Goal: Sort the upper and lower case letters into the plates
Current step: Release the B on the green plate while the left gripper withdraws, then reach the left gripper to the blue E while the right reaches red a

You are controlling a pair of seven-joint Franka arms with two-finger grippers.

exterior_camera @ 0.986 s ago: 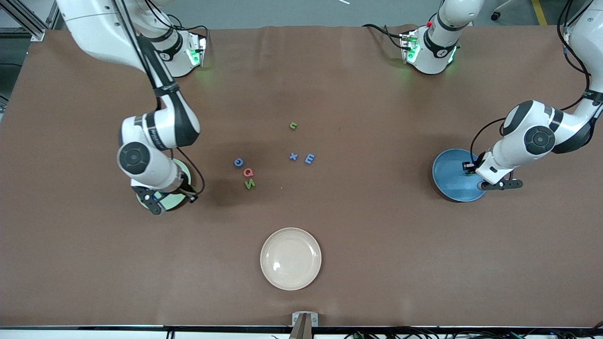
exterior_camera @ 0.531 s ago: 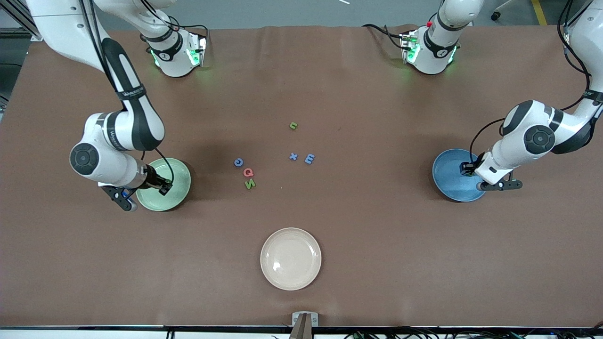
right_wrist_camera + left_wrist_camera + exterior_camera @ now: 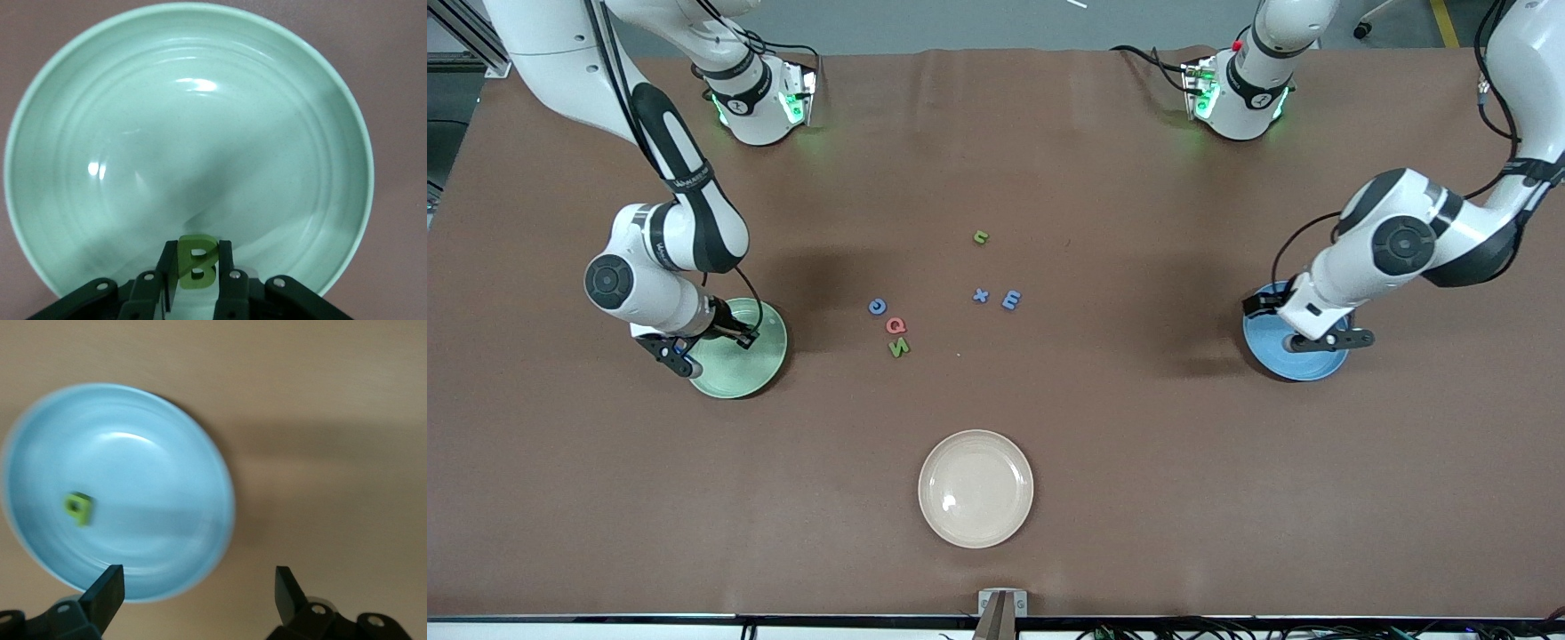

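1. front view shows the two task plates at the two ends of the table: the mint green plate (image 3: 740, 349) toward the right arm's end, the blue plate (image 3: 1294, 342) toward the left arm's end. it seems each arm serves the plate at its own end, so one plate can take one kind of letter.
2. the letters not yet sorted lie in the middle of the table, between the two plates: green n (image 3: 981, 236) farthest from the front camera, then blue x (image 3: 981, 296) just beside blue e (image 3: 1011, 300), and a close group of blue c (image 3: 878, 307), red q (image 3: 895, 326) and green capital n (image 3: 899, 348).
3. the cream plate (image 3: 975, 488) lies nearest to the front camera and holds nothing; it looks like no part of the sorting.
4. the right gripper (image 3: 194, 270) hangs over the mint green plate (image 3: 67, 167), with fingers pressed on a green letter b (image 3: 197, 261). the letter stands upright between them, probably ready to be let go into this plate, which is bare inside.
5. the left gripper (image 3: 199, 592) is over the blue plate (image 3: 193, 440), its fingers wide apart and holding nothing.
6. a small green letter (image 3: 79, 507) lies inside the blue plate; which letter it is cannot be told.
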